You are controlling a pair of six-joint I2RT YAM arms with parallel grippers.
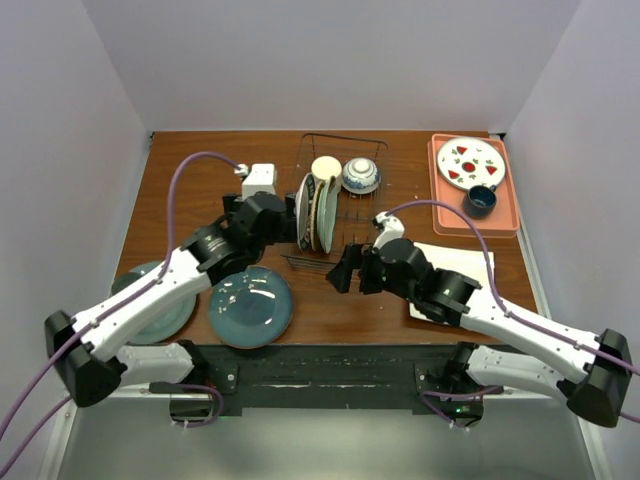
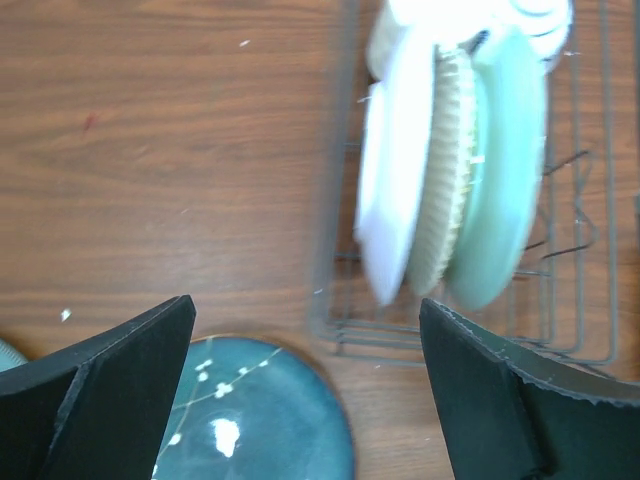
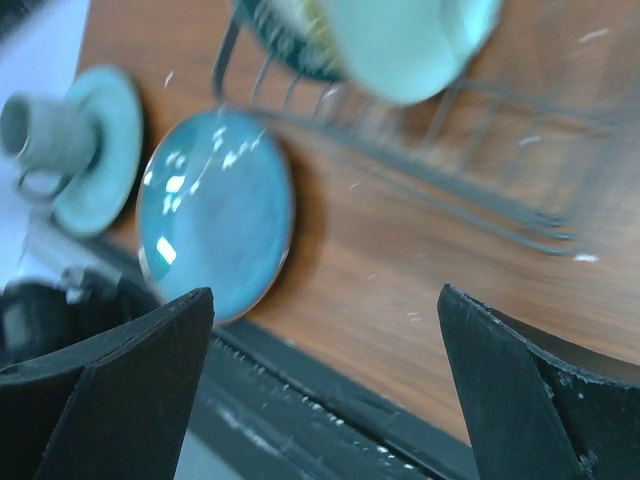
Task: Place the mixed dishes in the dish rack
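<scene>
Both wide and empty, left gripper (image 2: 307, 330) and right gripper (image 3: 325, 310); pinch the teal-blue plate (image 1: 250, 306) by its rim, tilting gently.

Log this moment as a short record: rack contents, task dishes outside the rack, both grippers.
dish rack: three plates on edge at its left side; cream mug and patterned bowl at the far end
outside rack: teal-blue plate, flat on the table
left gripper: open, empty, by the rack's near-left corner
right gripper: open, empty
</scene>
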